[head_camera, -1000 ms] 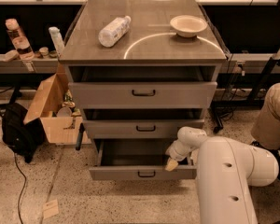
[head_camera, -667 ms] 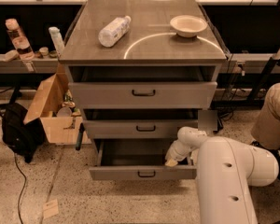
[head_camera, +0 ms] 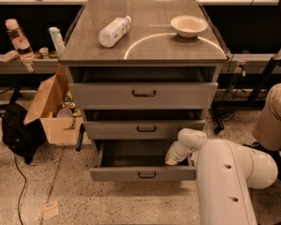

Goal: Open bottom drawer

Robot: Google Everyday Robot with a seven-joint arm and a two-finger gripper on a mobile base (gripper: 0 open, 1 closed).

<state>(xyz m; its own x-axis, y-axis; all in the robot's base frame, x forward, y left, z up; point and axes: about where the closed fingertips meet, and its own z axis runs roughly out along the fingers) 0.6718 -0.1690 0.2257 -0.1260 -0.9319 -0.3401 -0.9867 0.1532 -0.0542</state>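
Speckled stone floor (head_camera: 131, 205) under a grey cabinet (head_camera: 143, 50), with dark workbenches behind it.

1. Cabinet top: a white plastic bottle (head_camera: 114, 30) lies on its side at the left. Its label cannot be read. A shallow cream bowl (head_camera: 189, 25) stands upright at the right, well apart from the bottle.
2. Top drawer (head_camera: 143, 95): tallest front, small black bar handle, standing slightly out of the carcass.
3. Middle drawer (head_camera: 143, 129): lower front, same kind of handle, also slightly out.
4. Bottom drawer (head_camera: 143, 174): lowest of the three and drawn out farther than the other two. Its plain grey interior is on show, and its black handle (head_camera: 147, 175) is centred on the flat front.
5. Gripper (head_camera: 171, 161): inside the bottom drawer at its right end, just behind the front panel. Whether it is released or clenched cannot be told.
6. Robot arm (head_camera: 225, 172): a thick white casing rising from the lower right. It covers the drawer's right corner and the floor beside it.
7. Left of the cabinet: an open cardboard box (head_camera: 51, 111) stands just beside it, holding small items that cannot be made out. A black bag (head_camera: 18, 132) sits against the box, and a thin cable (head_camera: 18, 182) trails over the floor. A paper scrap (head_camera: 50, 209) lies near the cable.
8. Bench shelf at left: a bottle with a reddish label (head_camera: 18, 39), writing unreadable, and a white tube-like container (head_camera: 57, 40), both tilted.
9. Right edge: a rounded beige form (head_camera: 274, 118).
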